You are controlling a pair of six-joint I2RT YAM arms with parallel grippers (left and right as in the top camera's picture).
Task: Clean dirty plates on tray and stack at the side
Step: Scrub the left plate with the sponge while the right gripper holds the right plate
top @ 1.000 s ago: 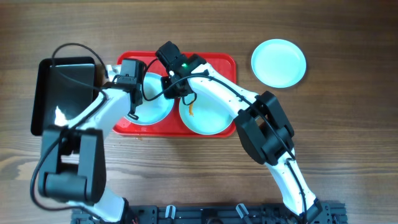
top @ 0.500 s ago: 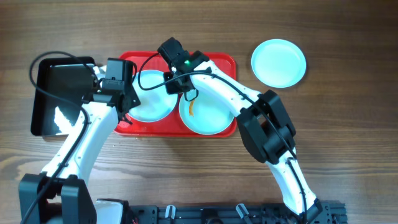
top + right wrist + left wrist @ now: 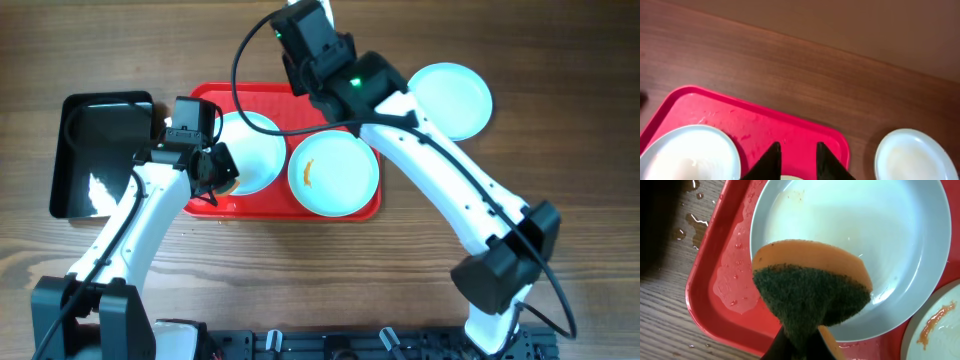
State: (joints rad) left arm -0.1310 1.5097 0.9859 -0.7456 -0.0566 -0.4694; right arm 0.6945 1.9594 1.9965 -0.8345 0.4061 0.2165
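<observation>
The red tray (image 3: 262,97) holds two pale plates. The left plate (image 3: 258,150) looks wet, with only a faint stain near its rim in the left wrist view (image 3: 875,235). The right plate (image 3: 335,175) has an orange smear. A third plate (image 3: 455,100) lies on the table right of the tray. My left gripper (image 3: 215,170) is shut on an orange and green sponge (image 3: 810,290) over the left plate's near-left rim. My right gripper (image 3: 312,75) is open and empty, raised above the tray's back part (image 3: 796,150).
A black rectangular tray (image 3: 100,150) lies left of the red tray. Water drops sit on the red tray's corner (image 3: 732,292) and on the wood beside it (image 3: 695,222). The right arm crosses over the third plate's left edge.
My right gripper has left the plates' rims and risen up and back, now open over the tray's far side. My left gripper has shifted with the sponge to the left plate's near-left edge.
</observation>
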